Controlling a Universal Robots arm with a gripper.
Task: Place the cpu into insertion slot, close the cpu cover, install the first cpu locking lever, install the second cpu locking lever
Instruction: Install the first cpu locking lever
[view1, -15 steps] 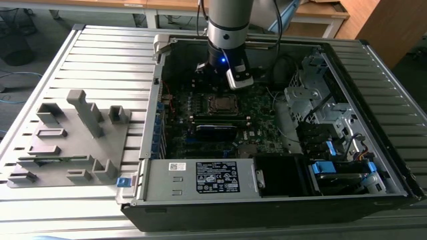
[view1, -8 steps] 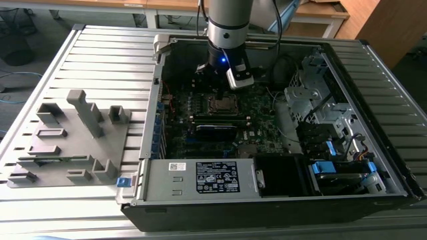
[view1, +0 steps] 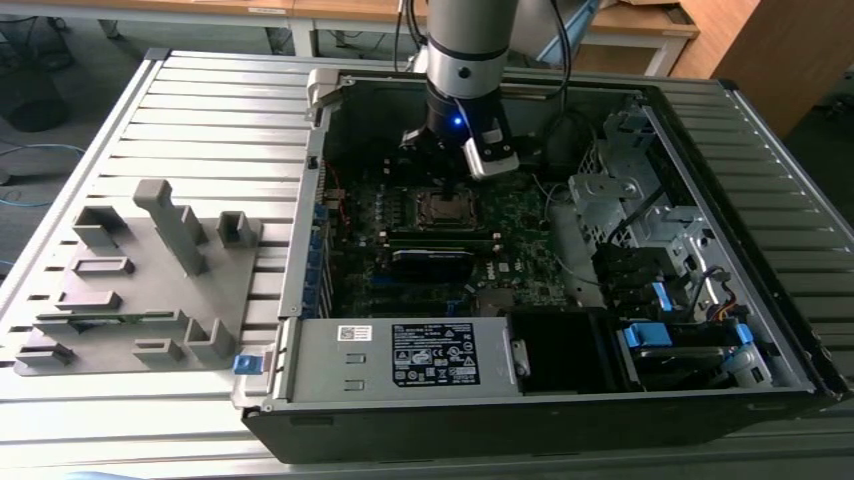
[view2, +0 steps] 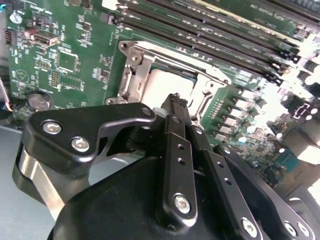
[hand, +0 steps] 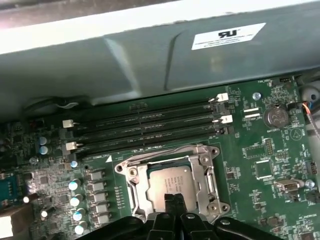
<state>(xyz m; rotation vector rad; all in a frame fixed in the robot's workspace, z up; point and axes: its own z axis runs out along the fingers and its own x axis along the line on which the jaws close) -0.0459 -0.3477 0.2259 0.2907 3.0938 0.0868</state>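
Observation:
The cpu (hand: 167, 182) (view2: 167, 85), a dull silver square, lies flat in the insertion slot (view1: 447, 207) on the green motherboard. The cpu cover (hand: 207, 175) (view2: 132, 75), a silvery frame, lies down around the chip. My gripper (hand: 173, 198) (view2: 176, 100) hovers just above the near edge of the chip, its two black fingers pressed together with nothing between them. Whether the tips touch the chip or the cover cannot be told. In the exterior view the arm's wrist (view1: 461, 120) stands inside the open computer case, right behind the socket.
Long black memory slots (hand: 150, 127) run beside the socket, toward the grey case wall (hand: 150, 60). A coin battery (hand: 274, 116) sits on the board. A power supply (view1: 400, 355), drive cages (view1: 627, 200) and cables crowd the case. A grey fixture tray (view1: 134, 280) lies at the exterior view's left.

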